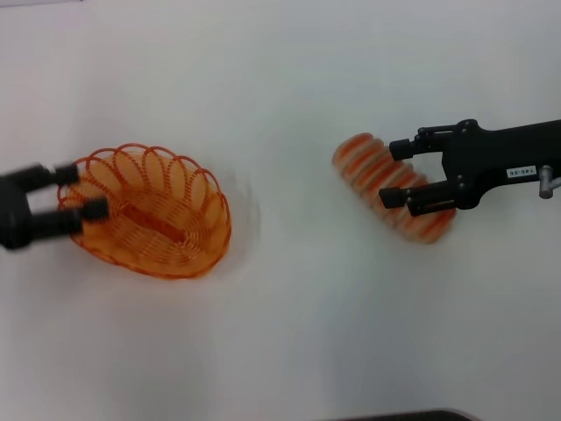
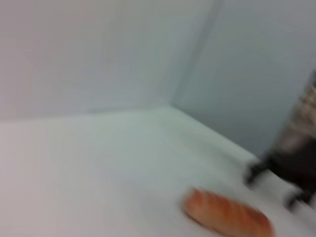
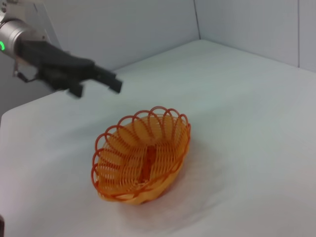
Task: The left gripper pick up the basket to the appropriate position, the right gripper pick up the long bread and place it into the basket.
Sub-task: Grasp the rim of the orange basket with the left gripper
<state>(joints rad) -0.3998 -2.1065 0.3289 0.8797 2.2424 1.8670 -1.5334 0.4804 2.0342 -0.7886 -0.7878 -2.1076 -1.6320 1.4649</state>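
Note:
The orange wire basket (image 1: 151, 212) sits upright on the white table at the left, also seen in the right wrist view (image 3: 142, 157), with nothing in it. My left gripper (image 1: 81, 191) is open at the basket's left rim; in the right wrist view this gripper (image 3: 96, 87) hangs a little above and beyond the basket, apart from it. The long bread (image 1: 375, 174) lies at an angle on the right. Over its middle, my right gripper (image 1: 394, 174) is open, one finger over the bread, the other just past its edge. The left wrist view shows the bread (image 2: 227, 215) and a blurred right gripper (image 2: 272, 186).
The white table (image 1: 289, 333) stretches between the basket and the bread. Pale walls (image 2: 98, 54) close off the table's far sides and meet in a corner. A dark edge (image 1: 412, 416) shows at the bottom of the head view.

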